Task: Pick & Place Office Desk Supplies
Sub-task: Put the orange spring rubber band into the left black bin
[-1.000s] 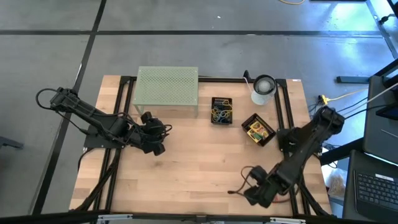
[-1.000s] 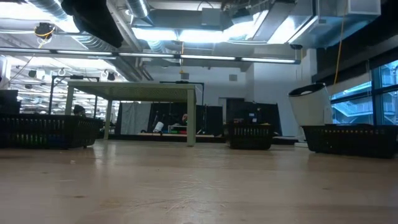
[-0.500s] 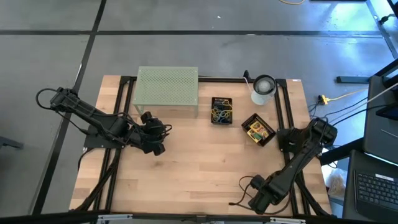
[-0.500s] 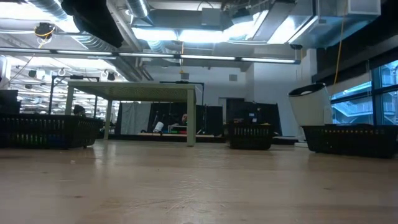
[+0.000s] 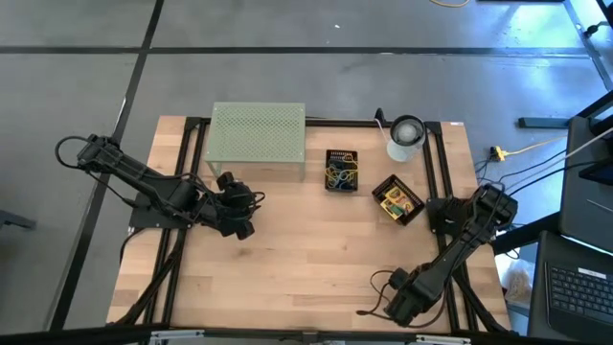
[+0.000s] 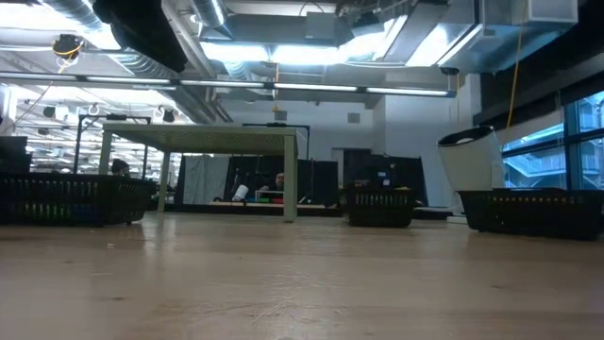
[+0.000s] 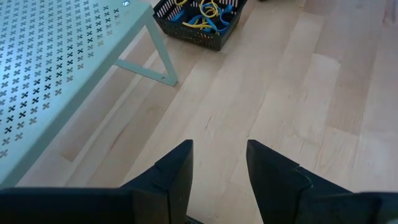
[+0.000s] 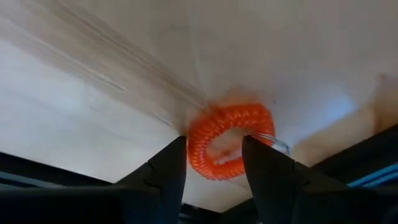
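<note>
So the right gripper (image 5: 391,309) is seen low over the near right corner of the table (image 5: 306,259), and an orange coiled loop (image 8: 229,140) is framed right at its fingertips (image 8: 171,163), with the jaws parted to about the loop's width. Whether the loop is actually pinched or just lying on the wood between them can't be told. The left gripper (image 5: 241,218) is parked above the left-centre of the table, jaws parted and nothing held, just in front of the pale-green mesh stand (image 5: 258,134). Further out, a small black basket (image 5: 341,170) full of blue and yellow loop clips (image 7: 204,12) is set right of the stand near the far edge, and a second black tray (image 5: 397,199) with yellowish items is angled further right. A white bin (image 5: 405,137) is stood at the far right corner.
</note>
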